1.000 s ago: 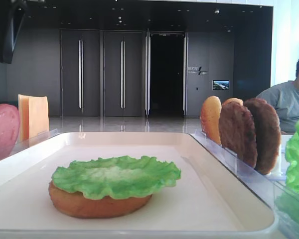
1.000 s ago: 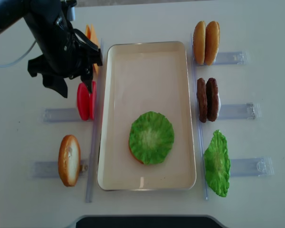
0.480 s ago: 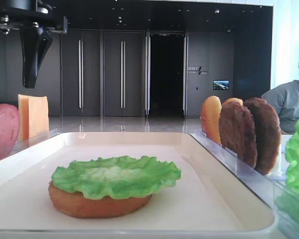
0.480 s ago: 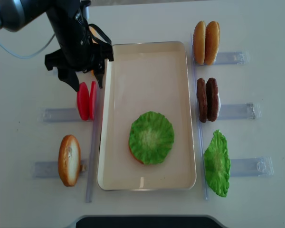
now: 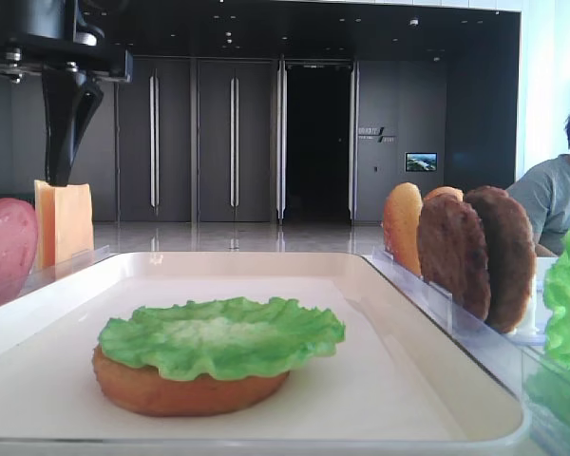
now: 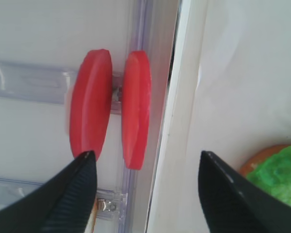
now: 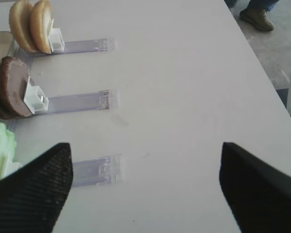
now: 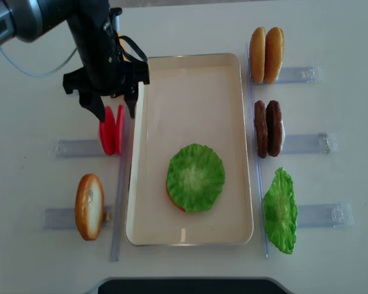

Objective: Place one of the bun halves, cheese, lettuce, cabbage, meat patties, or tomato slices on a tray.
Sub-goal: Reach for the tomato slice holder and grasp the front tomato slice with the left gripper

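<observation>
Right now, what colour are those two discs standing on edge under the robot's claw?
Red: the tomato slices, clearest in the left wrist view.

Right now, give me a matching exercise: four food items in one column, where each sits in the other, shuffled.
1. tomato slices
2. meat patties
3. lettuce
4. cheese

A. on the bun half in the tray
B. under the open left gripper
C. right of the tray, upright
D. behind the tomato, left of the tray

1-B, 2-C, 3-A, 4-D

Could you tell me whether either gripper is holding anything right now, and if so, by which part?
Nothing is held. The left gripper hangs with open jaws above the tomato slices; the right gripper is open over bare table.
</observation>
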Controlling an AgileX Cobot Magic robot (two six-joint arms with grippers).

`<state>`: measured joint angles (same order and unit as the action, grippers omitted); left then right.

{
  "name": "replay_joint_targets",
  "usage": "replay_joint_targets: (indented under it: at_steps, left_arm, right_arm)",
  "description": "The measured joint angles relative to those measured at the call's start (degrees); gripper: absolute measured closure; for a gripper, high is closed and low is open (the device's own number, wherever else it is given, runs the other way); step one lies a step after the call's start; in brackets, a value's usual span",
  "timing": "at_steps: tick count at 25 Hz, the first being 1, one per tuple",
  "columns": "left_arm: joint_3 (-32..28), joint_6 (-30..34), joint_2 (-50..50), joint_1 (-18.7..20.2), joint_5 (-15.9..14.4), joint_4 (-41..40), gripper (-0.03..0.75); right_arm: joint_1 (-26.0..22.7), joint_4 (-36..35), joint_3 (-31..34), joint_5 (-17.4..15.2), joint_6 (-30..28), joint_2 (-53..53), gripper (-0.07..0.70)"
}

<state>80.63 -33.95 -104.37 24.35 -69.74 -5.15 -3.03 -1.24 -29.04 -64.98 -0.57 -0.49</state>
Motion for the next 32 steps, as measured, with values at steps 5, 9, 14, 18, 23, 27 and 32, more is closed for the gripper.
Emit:
replay_joint_targets:
  at_steps: [5,9,14,18,23,27,32]
  left_arm:
    - [0.00,0.23,-1.65,0.00,0.54,0.39,0.213]
    - [0.00,0.78,-2.72,0.00,1.04,0.63,0.213]
    - [0.00,1.33,-3.38,0.00,2.10,0.57,0.213]
    - [0.00,1.38,-3.38,0.00,3.66,0.57,0.213]
    - [0.00,1.55,-3.44,0.00,3.67,-0.37,0.213]
    - [0.00,2.63,-3.44,0.00,3.67,-0.49,0.213]
    - [0.00,2.86,-3.55,0.00,3.67,-0.44,0.213]
  right_arm:
    - [0.00,0.00,0.00,0.00,0.00,0.00,0.048]
    - [0.00,0.00,0.00,0.00,0.00,0.00,0.048]
    - [0.00,0.00,0.00,0.00,0.00,0.00,0.048]
    - [0.00,0.00,0.00,0.00,0.00,0.00,0.048]
    - [0.00,0.00,0.00,0.00,0.00,0.00,0.048]
    - [0.00,0.00,0.00,0.00,0.00,0.00,0.048]
    - [0.00,0.00,0.00,0.00,0.00,0.00,0.048]
